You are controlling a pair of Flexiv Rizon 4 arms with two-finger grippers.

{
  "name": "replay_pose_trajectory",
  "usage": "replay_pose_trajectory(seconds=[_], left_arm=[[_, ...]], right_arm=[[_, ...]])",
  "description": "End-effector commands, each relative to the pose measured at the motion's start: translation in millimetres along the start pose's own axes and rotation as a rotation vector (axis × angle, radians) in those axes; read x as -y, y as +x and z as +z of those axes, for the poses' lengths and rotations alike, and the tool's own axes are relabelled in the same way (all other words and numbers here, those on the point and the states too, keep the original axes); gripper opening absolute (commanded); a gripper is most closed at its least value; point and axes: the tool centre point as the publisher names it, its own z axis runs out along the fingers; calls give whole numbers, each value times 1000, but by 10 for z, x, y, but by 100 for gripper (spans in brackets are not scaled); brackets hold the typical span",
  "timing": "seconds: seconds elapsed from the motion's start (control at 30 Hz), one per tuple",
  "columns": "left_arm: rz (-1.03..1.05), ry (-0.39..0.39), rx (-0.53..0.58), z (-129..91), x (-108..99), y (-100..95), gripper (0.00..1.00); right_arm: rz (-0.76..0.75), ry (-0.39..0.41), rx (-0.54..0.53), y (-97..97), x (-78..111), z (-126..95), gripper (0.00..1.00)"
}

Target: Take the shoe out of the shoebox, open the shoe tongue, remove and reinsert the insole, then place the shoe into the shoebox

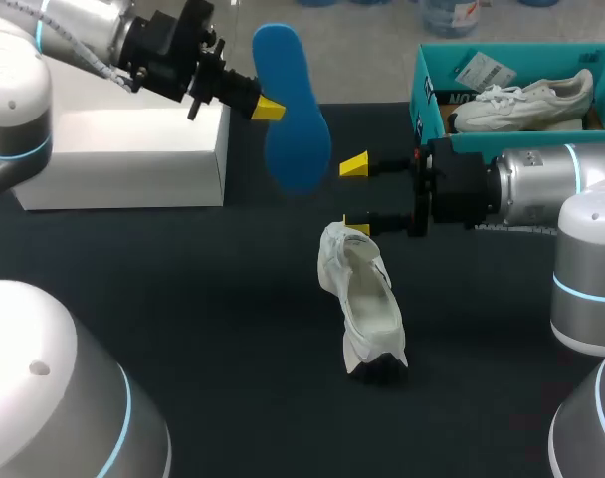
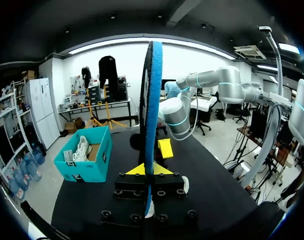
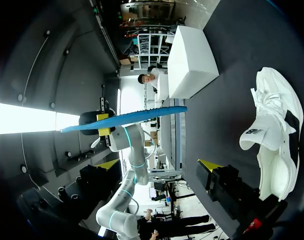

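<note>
Two white shoes are seen: one shoe [image 1: 367, 309] is set on the dark table [image 1: 183, 299] near its middle, with its opening turned upward, and a second shoe [image 1: 526, 100] is lodged inside the teal shoebox [image 1: 422, 85] at the far right of the table. The blue insole [image 1: 291, 110] is held in the air, above and beyond the shoe on the table and apart from it. It is pinched by its side edge between the yellow tips of the left gripper [image 1: 273, 110]; in the left wrist view it is seen edge-on, rising straight up from the closed fingers. The right gripper [image 1: 355, 197] is held just beyond the shoe, with its fingers spread wide and nothing between them; whether its nearer tip touches the shoe's end cannot be told. A white box [image 1: 123, 149] is placed at the far left of the table, under the left arm.
</note>
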Motion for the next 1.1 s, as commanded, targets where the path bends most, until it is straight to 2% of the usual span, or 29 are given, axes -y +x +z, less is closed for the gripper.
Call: replay_pose_trajectory(seconds=[0.03,0.43,0.7,1.1], left_arm=[[244,99,12,-27,-190,149,0],[382,143,57,-6,-389,294,0],[371,100,45,115,-469,433,0],[371,100,45,115,-469,433,0]], right_arm=[[1,-2,3,-3,4,20,100],[1,-2,3,-3,4,20,100],[1,-2,3,-3,4,20,100],[1,-2,3,-3,4,20,100]])
